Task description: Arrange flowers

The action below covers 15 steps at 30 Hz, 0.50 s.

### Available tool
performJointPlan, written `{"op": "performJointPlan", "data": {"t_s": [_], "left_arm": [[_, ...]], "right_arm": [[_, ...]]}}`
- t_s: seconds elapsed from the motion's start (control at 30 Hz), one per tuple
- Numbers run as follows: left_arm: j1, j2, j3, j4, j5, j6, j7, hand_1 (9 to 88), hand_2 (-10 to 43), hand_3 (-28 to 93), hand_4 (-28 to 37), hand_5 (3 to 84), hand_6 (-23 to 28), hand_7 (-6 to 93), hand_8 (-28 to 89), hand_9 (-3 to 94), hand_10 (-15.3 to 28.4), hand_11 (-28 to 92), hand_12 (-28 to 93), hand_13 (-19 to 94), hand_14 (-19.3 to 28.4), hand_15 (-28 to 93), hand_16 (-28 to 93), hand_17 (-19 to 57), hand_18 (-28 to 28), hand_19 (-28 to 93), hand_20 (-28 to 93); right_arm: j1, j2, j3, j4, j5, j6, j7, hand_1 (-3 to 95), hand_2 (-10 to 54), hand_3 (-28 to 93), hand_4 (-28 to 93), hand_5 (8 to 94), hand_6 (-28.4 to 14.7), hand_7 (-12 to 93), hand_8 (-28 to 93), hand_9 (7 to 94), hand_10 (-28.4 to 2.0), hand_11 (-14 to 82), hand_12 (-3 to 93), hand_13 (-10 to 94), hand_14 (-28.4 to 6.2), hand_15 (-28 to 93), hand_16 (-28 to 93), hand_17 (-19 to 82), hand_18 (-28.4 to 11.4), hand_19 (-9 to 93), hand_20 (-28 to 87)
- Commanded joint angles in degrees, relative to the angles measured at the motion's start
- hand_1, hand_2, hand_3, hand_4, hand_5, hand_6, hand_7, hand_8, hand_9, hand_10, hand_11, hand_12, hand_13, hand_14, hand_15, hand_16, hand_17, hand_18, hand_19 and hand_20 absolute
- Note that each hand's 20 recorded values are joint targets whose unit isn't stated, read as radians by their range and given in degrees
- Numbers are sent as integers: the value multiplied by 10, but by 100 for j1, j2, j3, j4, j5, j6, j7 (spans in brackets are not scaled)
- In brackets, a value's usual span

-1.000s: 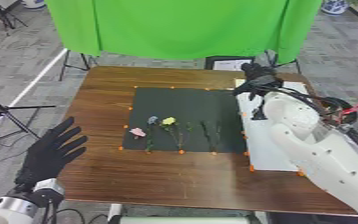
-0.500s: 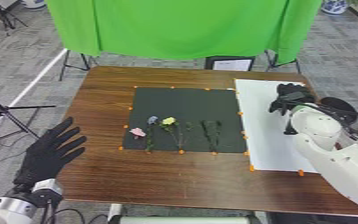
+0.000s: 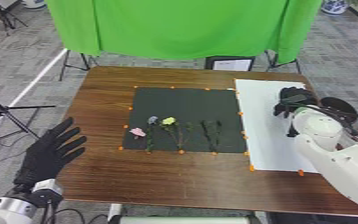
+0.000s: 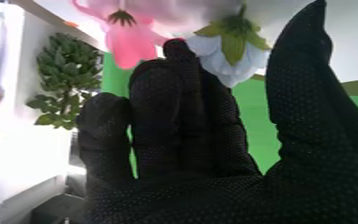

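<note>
Over the far right part of the white sheet, beside a round dark object, is my right hand. In the right wrist view the right hand has partly curled fingers, with a pink flower and a pale blue-white flower by the fingertips; contact is unclear. The black mat bears a pink flower, a bluish flower, a yellow flower and dark green stems. My left hand is open beside the table's left edge.
Orange markers line the edges of the mat and sheet on the brown table. A framed sheet stands behind the far edge, before a green cloth. A tripod is at the left.
My right hand has come from the table's far edge toward the right and nearer, uncovering the sheet's far end. My left hand has kept still.
</note>
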Motion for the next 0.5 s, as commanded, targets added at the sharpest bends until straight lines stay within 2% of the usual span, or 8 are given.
{"op": "performJointPlan", "data": {"t_s": [0.03,0.17,0.23,0.3,0.33,0.4,0.5], "left_arm": [[56,-27,-9,-20,5,-33,-39,223,-38,674,-283,238,26,174,-102,221,110,131,195,179,159,228,16,-118,235,375,84],[32,-20,9,-14,-1,-26,-33,222,-38,675,-283,238,26,174,-102,221,110,131,195,178,159,228,17,-118,236,376,85],[45,-29,13,-23,-2,-23,-24,222,-38,675,-283,238,26,174,-102,221,110,131,195,179,159,228,17,-118,235,375,85],[43,-45,4,-26,-2,-23,-32,223,-37,674,-283,238,26,174,-102,221,110,131,195,178,160,228,17,-117,235,374,85],[57,-49,-2,-30,-1,-25,-32,223,-36,674,-283,238,26,174,-102,221,110,132,195,178,160,227,17,-117,235,374,85],[65,-57,-8,-40,2,-2,-18,223,-36,675,-283,238,26,174,-102,221,110,132,195,179,160,227,17,-118,235,375,85],[76,-59,-24,-45,1,16,-15,223,-35,674,-283,238,26,174,-102,221,110,133,195,179,160,230,17,-118,235,375,85]], "right_arm": [[-123,-9,8,76,-57,169,-279,279,-95,876,-283,443,-11,354,-163,581,-88,296,223,633,-75,784,273,294,-215,864,562],[-108,-18,-111,128,-116,565,-438,311,-95,868,-282,496,11,370,-172,587,-85,292,222,676,-71,774,286,324,-211,879,553],[-79,-22,-205,184,-147,867,-506,343,-95,854,-282,534,19,373,-140,712,-75,282,255,695,-68,768,297,333,-208,890,539],[-91,-19,-217,172,-165,1027,-557,382,-90,819,-282,573,21,411,-61,768,-65,257,305,711,-64,765,303,343,-205,900,534],[-108,-17,-213,167,-163,1121,-605,425,-69,799,-281,634,28,440,-29,827,-55,243,340,731,-60,762,307,359,-204,912,528],[-119,-2,-207,84,-152,1249,-639,449,-56,795,-282,678,33,447,-13,859,-56,254,342,747,-58,759,312,369,-203,920,524],[-121,-14,-186,-150,-80,1398,-751,456,-58,803,-282,700,33,446,-8,875,-59,266,337,756,-57,759,314,375,-204,925,523]]}}
